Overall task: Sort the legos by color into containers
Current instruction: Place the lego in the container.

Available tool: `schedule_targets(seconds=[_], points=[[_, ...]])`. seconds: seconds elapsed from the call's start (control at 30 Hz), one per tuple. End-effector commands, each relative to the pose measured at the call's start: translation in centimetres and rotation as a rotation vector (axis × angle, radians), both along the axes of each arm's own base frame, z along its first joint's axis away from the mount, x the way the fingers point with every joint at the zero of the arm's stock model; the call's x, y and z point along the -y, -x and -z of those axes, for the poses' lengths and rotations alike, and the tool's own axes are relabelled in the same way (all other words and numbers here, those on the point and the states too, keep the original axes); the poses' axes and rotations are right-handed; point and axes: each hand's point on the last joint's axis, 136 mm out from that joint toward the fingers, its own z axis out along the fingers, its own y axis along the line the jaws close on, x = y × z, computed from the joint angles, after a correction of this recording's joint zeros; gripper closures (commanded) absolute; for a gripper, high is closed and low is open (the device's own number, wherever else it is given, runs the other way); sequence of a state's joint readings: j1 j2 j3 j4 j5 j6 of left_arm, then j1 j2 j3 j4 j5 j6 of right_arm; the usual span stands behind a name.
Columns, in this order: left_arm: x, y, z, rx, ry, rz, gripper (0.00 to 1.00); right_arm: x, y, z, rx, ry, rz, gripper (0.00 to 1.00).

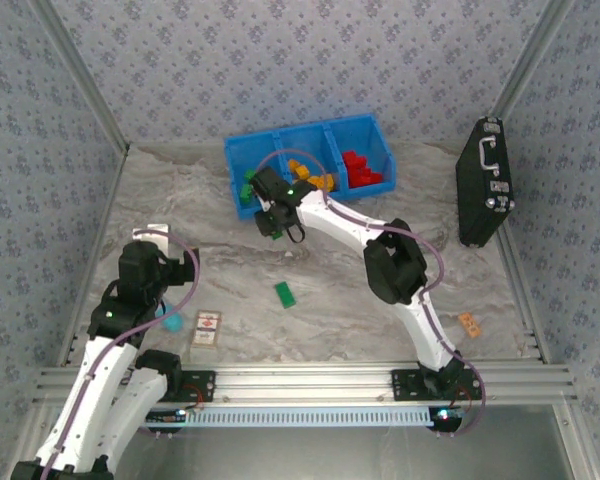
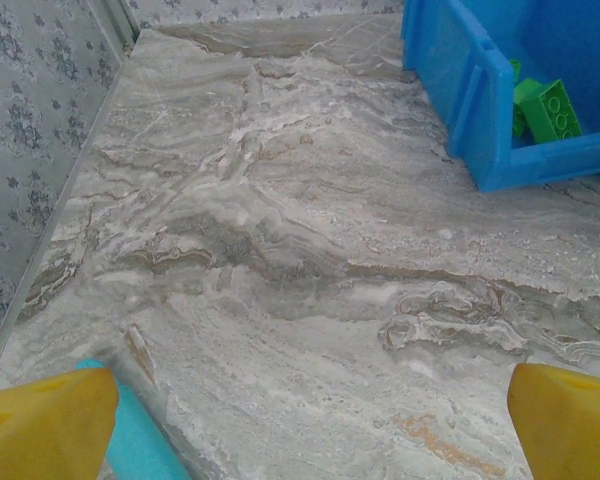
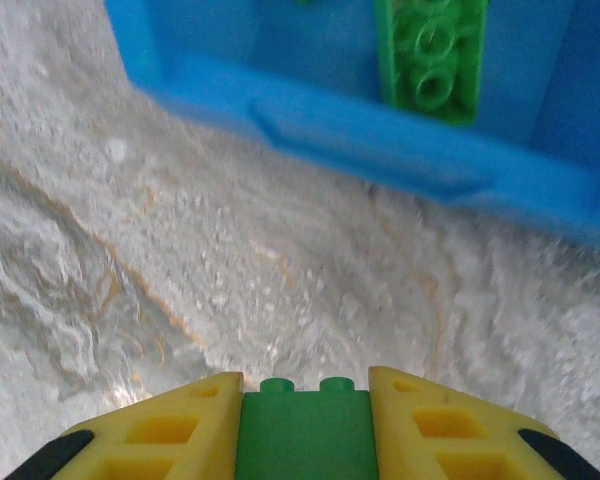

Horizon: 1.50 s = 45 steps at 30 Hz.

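Observation:
The blue bin (image 1: 242,152) stands at the back of the table with three compartments: green legos (image 1: 248,190) on the left, orange-yellow ones (image 1: 315,178) in the middle, red ones (image 1: 360,170) on the right. My right gripper (image 1: 275,226) hovers just in front of the left compartment, shut on a green lego (image 3: 302,432) held between its yellow fingers (image 3: 180,430). Ahead of it are the bin's front wall (image 3: 380,140) and a long green lego (image 3: 430,55) inside. A flat green lego (image 1: 284,293) lies mid-table. My left gripper (image 2: 310,420) is wide open over bare table at the near left.
A light-blue cylinder (image 1: 172,322) lies by my left gripper, beside its left finger (image 2: 50,420). A printed card (image 1: 208,328) sits next to it. A black case (image 1: 485,185) leans at the far right wall. A small orange piece (image 1: 468,322) lies at the near right.

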<state>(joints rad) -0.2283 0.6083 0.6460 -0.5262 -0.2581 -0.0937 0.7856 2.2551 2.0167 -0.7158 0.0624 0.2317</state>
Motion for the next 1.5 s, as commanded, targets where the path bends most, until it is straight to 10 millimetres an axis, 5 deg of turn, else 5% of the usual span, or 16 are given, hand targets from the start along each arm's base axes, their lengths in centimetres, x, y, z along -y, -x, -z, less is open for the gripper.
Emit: schedule_targets(seconds=[0.0,0.33,0.57,1.33,1.47], points=[[-0.3,-0.6,-1.5,0.034,-0.014,-0.006,0.0,0.6,-1.4,0.1,-0.013,0.024,-0.013,0.66],[-0.6,-1.8,-1.1,0.01,-0.005,-0.014,0.0,-0.2,-8.9,-2.0,0.095,-0.09,0.047,0.65],[-0.7,-2.2,-0.6,-0.009,0.002,-0.019,0.0,-0.3,-12.3,-3.1,0.166,-0.162,0.072,0.64],[-1.0,-2.9,0.3,-0.044,0.011,-0.026,0.0,-3.2,-16.2,-1.4,0.433,-0.123,-0.009,0.61],[-1.0,-3.0,0.3,-0.051,0.013,-0.027,0.0,-3.4,-15.6,-0.4,0.416,-0.099,-0.024,0.49]])
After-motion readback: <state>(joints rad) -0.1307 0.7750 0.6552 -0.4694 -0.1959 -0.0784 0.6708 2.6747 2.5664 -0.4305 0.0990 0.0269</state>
